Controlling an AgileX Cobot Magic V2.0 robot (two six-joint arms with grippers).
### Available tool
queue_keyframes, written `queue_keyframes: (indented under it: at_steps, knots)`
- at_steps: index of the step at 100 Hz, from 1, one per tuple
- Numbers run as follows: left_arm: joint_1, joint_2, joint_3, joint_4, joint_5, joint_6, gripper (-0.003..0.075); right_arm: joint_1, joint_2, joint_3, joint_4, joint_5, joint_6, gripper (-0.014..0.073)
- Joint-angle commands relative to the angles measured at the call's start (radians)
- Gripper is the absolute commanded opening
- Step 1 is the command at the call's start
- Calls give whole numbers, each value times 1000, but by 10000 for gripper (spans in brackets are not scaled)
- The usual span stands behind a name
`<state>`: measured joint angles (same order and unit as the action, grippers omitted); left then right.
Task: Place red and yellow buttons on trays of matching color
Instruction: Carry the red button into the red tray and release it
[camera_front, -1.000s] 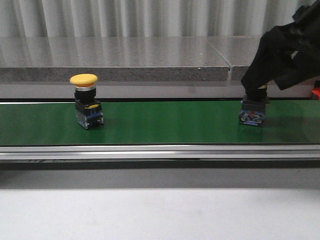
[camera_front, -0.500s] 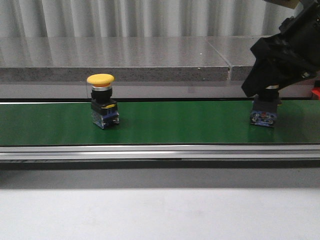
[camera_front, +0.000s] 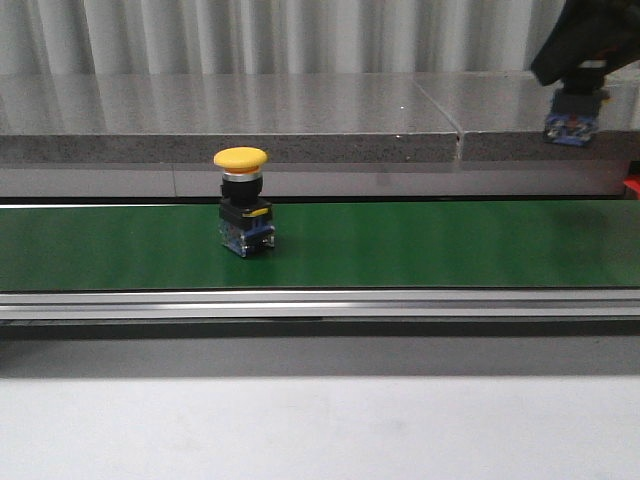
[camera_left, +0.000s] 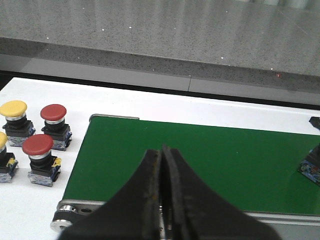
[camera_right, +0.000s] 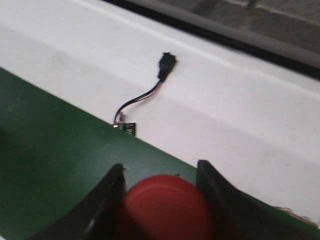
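Red button (camera_right: 167, 207) clamped between fingers of right hand (camera_front: 580, 62), raised clear of green conveyor belt (camera_front: 400, 245) at far right. Yellow button (camera_front: 243, 200) upright on belt, left of centre. Left hand (camera_left: 163, 165) clenched, nothing grasped; beside belt on white desk (camera_left: 30, 210), 2 red-capped and 2 yellow-capped spare buttons (camera_left: 42, 157).

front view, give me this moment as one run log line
right gripper: shut on red button, above green belt | left gripper: shut, empty | yellow button: upright on belt
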<state>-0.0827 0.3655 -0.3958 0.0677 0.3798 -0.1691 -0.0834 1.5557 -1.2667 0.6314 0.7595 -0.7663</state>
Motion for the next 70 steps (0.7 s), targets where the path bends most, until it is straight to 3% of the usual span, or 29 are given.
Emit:
queue_keyframes:
  at_steps: [1, 34, 70]
  knots:
    - [-7, 6, -27, 0, -75, 1, -21, -63, -37, -77, -11, 0, 36, 112]
    - [-7, 6, -27, 0, -75, 1, -21, -355, -29, -139, 21, -42, 84, 112]
    - [-7, 6, -27, 0, -75, 1, -21, -404, 103, -167, 48, -204, 65, 112]
